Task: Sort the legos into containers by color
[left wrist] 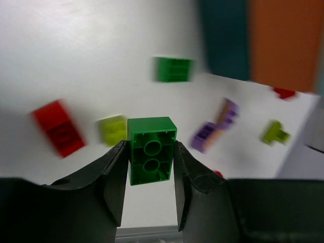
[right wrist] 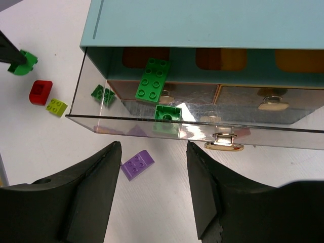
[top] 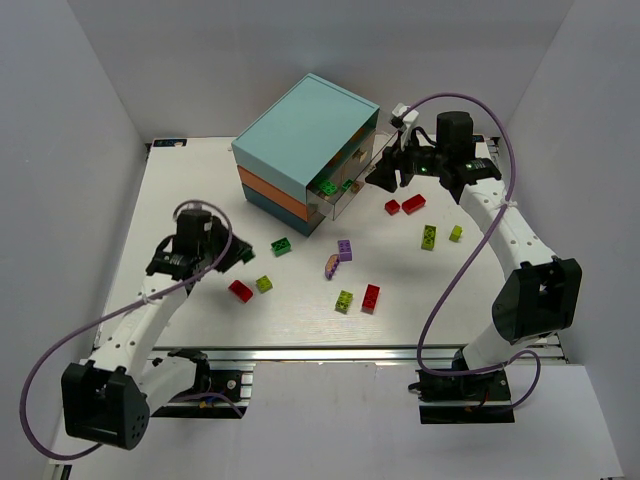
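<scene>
One green brick is what the coming move turns on, and it sits clamped in the left gripper at the near left of the table. The fingers press on its two long sides. Its long axis runs out along them, and its hollow underside faces the wrist camera. The jaws are narrowed to the brick's short width and touch nothing else.

Nearby lie loose bricks: a red one and a yellow-green one toward the table's front edge, then another green one, then a purple one nearer the middle. Only the loose green one lies near the way between the held brick and its likely goal.

That goal, by my judgement, is the clear drawer pulled out of the top, light teal layer of the chest. It already holds green bricks. From the left gripper it lies ahead and to the right, well apart, so the carry must cross that gap and finish above the open drawer.

The right gripper is far nearer the drawer (it hangs just in front of the handle), but its jaws stand wide apart and hold nothing.
</scene>
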`<state>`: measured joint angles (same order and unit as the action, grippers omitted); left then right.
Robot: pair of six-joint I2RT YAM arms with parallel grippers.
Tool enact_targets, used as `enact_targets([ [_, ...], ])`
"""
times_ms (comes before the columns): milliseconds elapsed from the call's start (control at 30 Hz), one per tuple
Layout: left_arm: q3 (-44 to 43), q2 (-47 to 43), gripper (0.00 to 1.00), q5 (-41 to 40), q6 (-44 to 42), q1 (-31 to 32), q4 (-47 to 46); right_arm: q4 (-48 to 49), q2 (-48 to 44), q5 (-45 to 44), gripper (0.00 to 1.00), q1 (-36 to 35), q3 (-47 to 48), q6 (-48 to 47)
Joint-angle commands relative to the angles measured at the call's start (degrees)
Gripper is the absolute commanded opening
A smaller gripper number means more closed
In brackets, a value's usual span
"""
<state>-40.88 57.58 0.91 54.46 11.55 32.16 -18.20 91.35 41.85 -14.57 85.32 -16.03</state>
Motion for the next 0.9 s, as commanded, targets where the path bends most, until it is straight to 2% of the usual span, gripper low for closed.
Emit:
enact_targets([
  [0,-9.81,2.26,0.0,14.46,-8.22,1.1,-11.85,1.94,-2.23,1.48,0.6,0.24,-0.42,0.12],
  [200,-25.79,8.68,0.0,21.32,-12.35,3.65,-14.14,2.55,-2.93,0.61,0.6,0.24,-1.03,0.21],
  [367,-36.18,20.01,0.0,25.36,-13.58,8.83,-18.01,3.08,-3.37,-0.27,0.6,0.42,-1.65,0.91],
  [500,-47.6,30.99,0.0,25.12,-16.65,13.4,-16.35,2.99,-4.16,-0.45,0.6,0.68,-1.91,0.83],
  [533,-52.49,33.1,0.0,24.76,-18.14,14.19,-14.34,2.82,-4.25,-0.62,0.6,0.68,-2.08,0.74],
  [633,-60.07,39.79,0.01,21.43,-21.13,16.83,-9.51,2.9,-5.39,-0.89,0.6,1.21,-2.79,0.3],
  [667,-61.49,40.84,0.03,19.94,-21.49,16.84,-8.18,2.99,-5.83,-0.89,0.6,1.47,-3.22,0.13],
  [700,-62.47,42.51,0.1,17.4,-22.37,17.53,-7.39,2.99,-6.09,-0.98,0.6,1.65,-3.4,-0.05],
  [867,-66.86,45.86,0.29,11.49,-23.69,18.6,-3.78,3.34,-7.06,-1.06,0.6,2.97,-4.63,-0.23],
])
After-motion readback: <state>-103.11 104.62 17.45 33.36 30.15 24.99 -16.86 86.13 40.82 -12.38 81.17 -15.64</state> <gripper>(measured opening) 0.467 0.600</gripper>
